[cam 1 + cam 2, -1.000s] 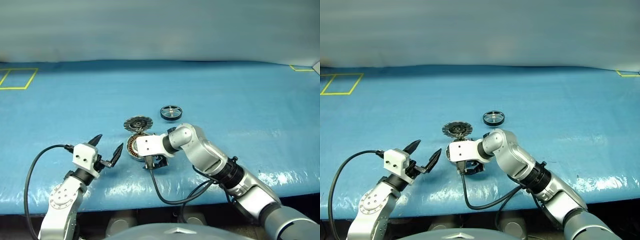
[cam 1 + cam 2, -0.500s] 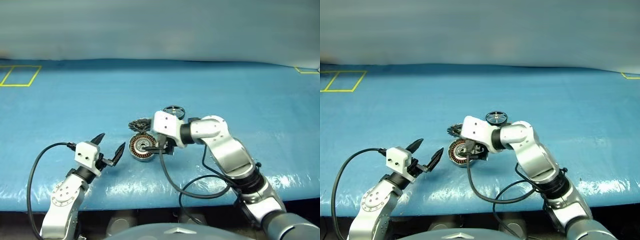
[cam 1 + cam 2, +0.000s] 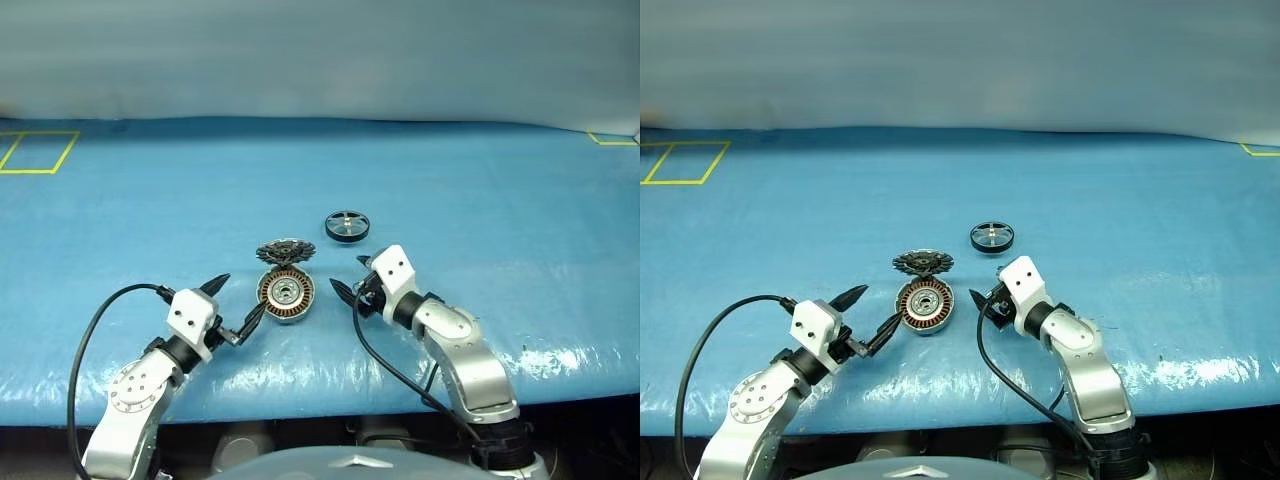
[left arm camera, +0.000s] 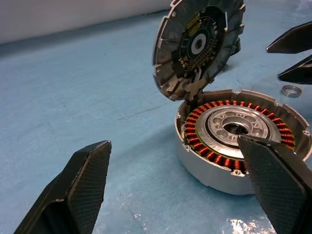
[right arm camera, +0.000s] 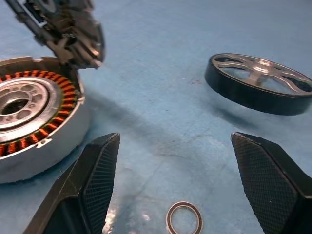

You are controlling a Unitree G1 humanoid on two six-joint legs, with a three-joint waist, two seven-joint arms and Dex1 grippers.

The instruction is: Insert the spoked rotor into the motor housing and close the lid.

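The motor housing (image 3: 286,297) lies on the blue table with its copper windings and pale hub showing. Its lid (image 3: 285,251) stands up from the far edge, dark-and-silver inner face (image 4: 197,44) turned toward me. Behind and to the right, the spoked rotor (image 3: 345,225) lies flat on the table, apart from the housing. My left gripper (image 3: 243,294) is open just left of the housing, one fingertip close to its rim. On the housing's right, my right gripper (image 3: 349,274) is open and holds nothing; it points between housing and rotor (image 5: 258,83).
A small metal ring (image 5: 184,218) lies loose on the table (image 3: 480,180) just in front of my right gripper, to the right of the housing. Yellow tape marks a rectangle (image 3: 35,152) at the far left and a corner (image 3: 610,140) at the far right.
My right arm has swung away from over the housing to its right side, turning its wrist, leaving the housing uncovered. The left gripper has edged slightly toward the housing.
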